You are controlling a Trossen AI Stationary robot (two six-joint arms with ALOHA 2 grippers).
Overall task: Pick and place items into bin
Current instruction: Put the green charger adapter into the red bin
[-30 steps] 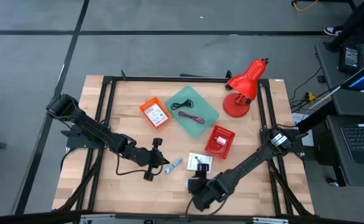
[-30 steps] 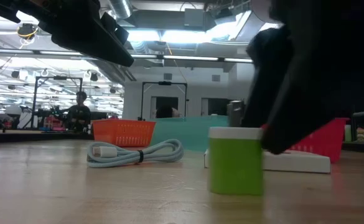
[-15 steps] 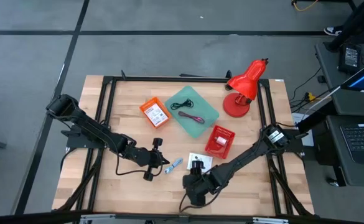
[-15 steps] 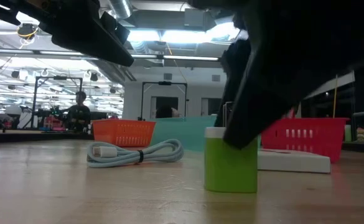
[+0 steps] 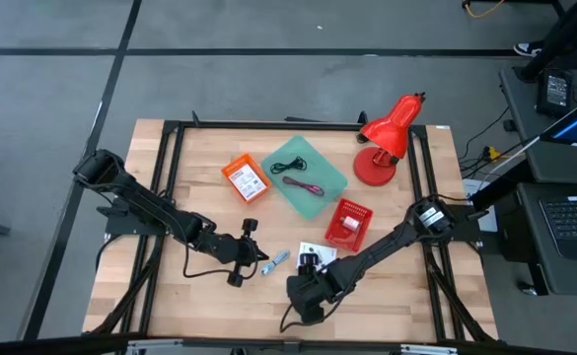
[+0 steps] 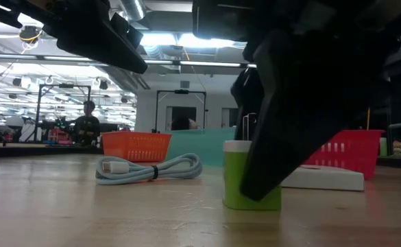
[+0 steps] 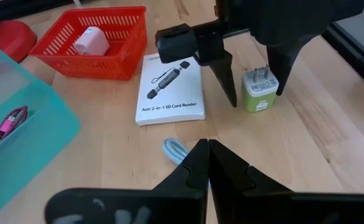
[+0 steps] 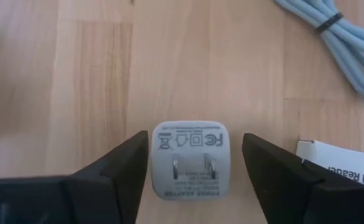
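Between the right gripper's [image 8: 191,171] open fingers stands a green plug [image 7: 258,93], prongs up, on the table [image 7: 306,143] beside a white card [image 7: 170,90]. Grasping seems underway; next, close and lift toward a bin. Left gripper [image 7: 205,163] waits nearby, shut.

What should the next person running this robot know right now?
Right pincer: open, fingers straddling the green-and-white plug charger standing on the wooden table, not yet gripped.
Left pincer: shut, empty, above the pale blue coiled cable.
Done: small white charger in the red mesh basket; maroon cable in the teal tray.
Left: plug charger, coiled cable, white card-reader box. Orange basket contents unclear.
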